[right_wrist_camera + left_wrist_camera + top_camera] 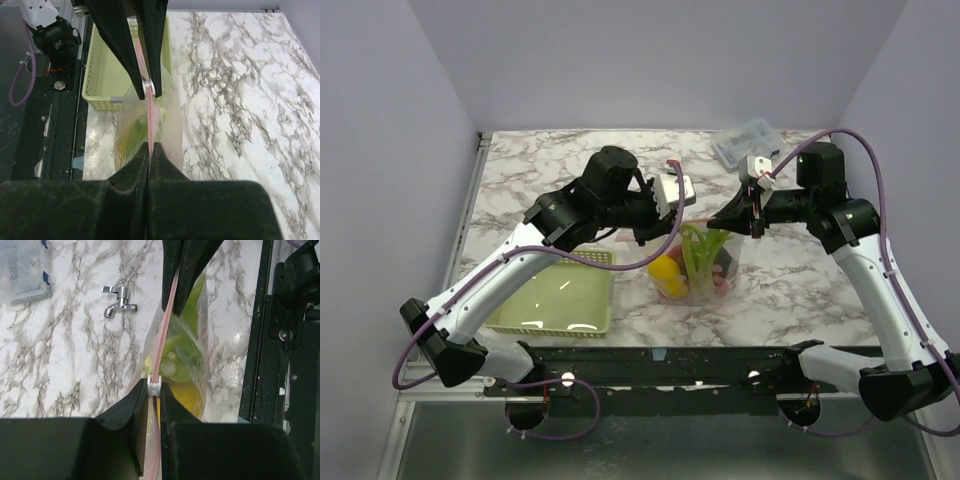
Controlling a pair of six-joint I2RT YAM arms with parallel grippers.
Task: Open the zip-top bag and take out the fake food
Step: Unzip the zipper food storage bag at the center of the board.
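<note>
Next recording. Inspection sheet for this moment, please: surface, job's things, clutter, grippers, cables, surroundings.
Surface: marble-pattern table, no spills seen.
Job's things: zip-top bag hanging between the grippers by its pink zip strip, which looks closed; fake food inside.
Clutter: empty green basket; clear compartment box; metal tap.
Grippers: left gripper shut on the strip at its white slider; right gripper shut on the strip further along.
Cables: purple cables along both arms, no snag seen.
Surroundings: lilac walls; black rail at the near edge.
</note>
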